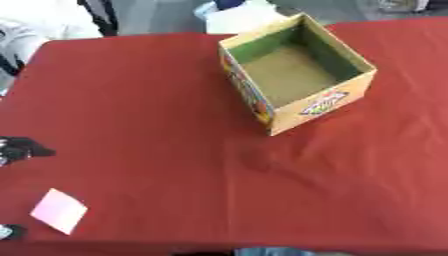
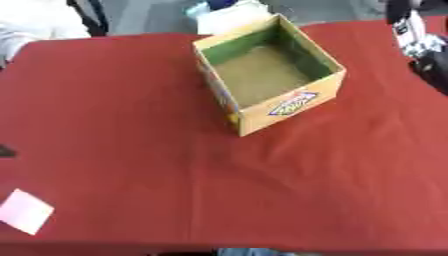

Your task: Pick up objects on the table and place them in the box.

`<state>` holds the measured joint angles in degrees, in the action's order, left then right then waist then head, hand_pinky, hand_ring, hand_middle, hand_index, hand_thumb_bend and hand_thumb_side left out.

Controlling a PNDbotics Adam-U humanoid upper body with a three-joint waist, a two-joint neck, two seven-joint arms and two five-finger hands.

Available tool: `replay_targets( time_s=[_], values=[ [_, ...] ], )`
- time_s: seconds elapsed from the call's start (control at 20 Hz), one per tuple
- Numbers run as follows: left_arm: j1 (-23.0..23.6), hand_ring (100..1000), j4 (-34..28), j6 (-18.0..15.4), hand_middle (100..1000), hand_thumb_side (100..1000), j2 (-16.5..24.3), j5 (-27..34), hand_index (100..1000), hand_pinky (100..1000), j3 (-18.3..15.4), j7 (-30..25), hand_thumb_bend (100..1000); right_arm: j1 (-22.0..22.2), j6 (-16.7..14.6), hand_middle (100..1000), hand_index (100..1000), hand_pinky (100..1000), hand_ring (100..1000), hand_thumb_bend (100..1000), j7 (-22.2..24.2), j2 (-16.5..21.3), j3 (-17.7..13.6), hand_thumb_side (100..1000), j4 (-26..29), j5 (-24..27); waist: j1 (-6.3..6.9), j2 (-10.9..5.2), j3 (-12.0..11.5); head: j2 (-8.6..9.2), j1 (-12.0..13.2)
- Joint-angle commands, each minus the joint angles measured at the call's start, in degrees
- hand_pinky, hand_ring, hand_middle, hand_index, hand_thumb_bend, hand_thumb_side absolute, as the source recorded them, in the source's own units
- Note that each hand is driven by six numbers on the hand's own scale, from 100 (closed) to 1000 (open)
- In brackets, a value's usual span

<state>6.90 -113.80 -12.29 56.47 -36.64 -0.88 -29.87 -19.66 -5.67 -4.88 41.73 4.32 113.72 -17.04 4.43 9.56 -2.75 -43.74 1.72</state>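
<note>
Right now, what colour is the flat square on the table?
Pink square, clearest in the left eye view.

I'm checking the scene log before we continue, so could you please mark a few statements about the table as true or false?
1. The cardboard box is open and shows nothing inside. True.
2. A pink paper sheet lies inside the box. False: it lies on the red tablecloth, near the front left corner.
3. The left hand holds the pink sheet. False: it is at the left edge, apart from the sheet.
4. The box stands upright. True.
</note>
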Motion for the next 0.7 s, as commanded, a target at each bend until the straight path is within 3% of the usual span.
replay_targets(
  time_s=[0.05,0.45,0.55,0.7],
  values=[
    [-1.13,849,-0.79,-0.61,834,349,2.66,0.43,953,881,-0.09,-0.03,652,-0.8,0.02,737,814,840,760,100,0.23,1.4,-0.18,974,0.87,0.25,-0.2,-0.56,0.12,-0.32,0.33],
    [-4.69,840,-0.79,-3.2,828,340,4.72,4.81,930,871,3.24,-2.13,589,-1.04,-0.1,737,814,840,760,100,0.52,1.16,0.1,975,0.87,0.55,-0.24,-0.42,0.8,0.0,0.16],
    [-5.1,847,-0.79,-3.22,832,250,5.27,4.9,923,875,3.67,-3.51,492,-1.05,-0.11,737,814,840,760,100,0.56,1.13,0.13,975,0.87,0.6,-0.2,-0.33,0.93,-0.04,0.18],
    [-5.07,854,-0.79,-2.86,843,216,5.69,4.57,932,879,3.96,-5.44,462,-0.99,-0.08,737,814,841,760,100,0.54,1.09,0.1,976,0.87,0.64,-0.11,-0.22,0.96,-0.16,0.15]
  ],
)
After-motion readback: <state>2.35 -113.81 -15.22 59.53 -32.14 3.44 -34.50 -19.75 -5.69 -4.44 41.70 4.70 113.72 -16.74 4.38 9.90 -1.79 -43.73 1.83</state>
